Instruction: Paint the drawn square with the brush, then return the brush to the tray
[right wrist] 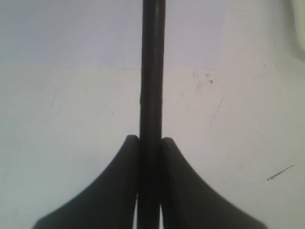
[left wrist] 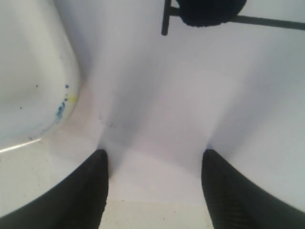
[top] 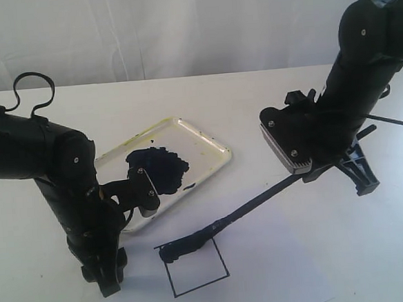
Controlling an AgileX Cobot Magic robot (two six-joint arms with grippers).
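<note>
White bench (top: 320, 267) carries the whole job. A shallow, stained tray (top: 211, 145) holding a dark blue-black paint blob (top: 158, 169) lies just beside the left end effector (left wrist: 155, 155). That end effector hangs low over the bench with its jaws spread wide and nothing between them, seemingly parked aside so the other arm can work.

The right end effector (right wrist: 151, 139) is pinched narrowly on the brush (top: 254, 204), gripping the thin black shaft well up from the bristles. From there the brush slopes away and down toward the drawn square (top: 199, 270). Such a far grip looks chosen to keep the arm high and clear of wet paint while the bristles do the reaching.

The square sits out beyond the right end effector, at the far end of the brush, and just ahead of the left one. Its inside is blank white. The dark, loaded tip (top: 174, 252) rests on the square's outline near a corner, apparently the start of a first stroke. Painting is judged barely begun, and returning the brush to the tray is not yet due.
</note>
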